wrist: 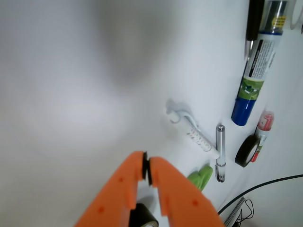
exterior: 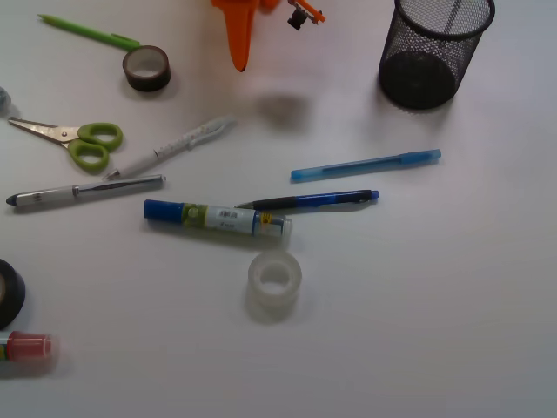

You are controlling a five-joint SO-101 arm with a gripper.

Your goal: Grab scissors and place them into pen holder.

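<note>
Front view: nothing of the task was judged done. The scissors (exterior: pixel 74 141) were seen lying flat on the table (exterior: pixel 418 331), ungrasped, handles toward the white pen (exterior: pixel 170 148), blades pointing away from it. The holder (exterior: pixel 432 52) was seen upright with no scissors in it, so the grab, the carry and the drop were all judged left to do. The gripper (exterior: pixel 239 39) was noted above the table at the top edge of the frame, its orange tip pointing down, with nothing held. The scissors were placed well apart from it, off to the frame-left side and nearer the camera; the holder was placed on its opposite side, also well apart. A brown tape roll (exterior: pixel 146 68) was seen between the gripper and the scissors.

Wrist view: the jaws of the gripper (wrist: pixel 147 166) were seen pressed together at the tips, with no gap and nothing between them. Only a green handle of the scissors (wrist: pixel 201 176) was visible, just beyond and to frame-right of the jaw tips, partly hidden by the jaw. The blades were not seen here. The holder was out of this view.
</note>
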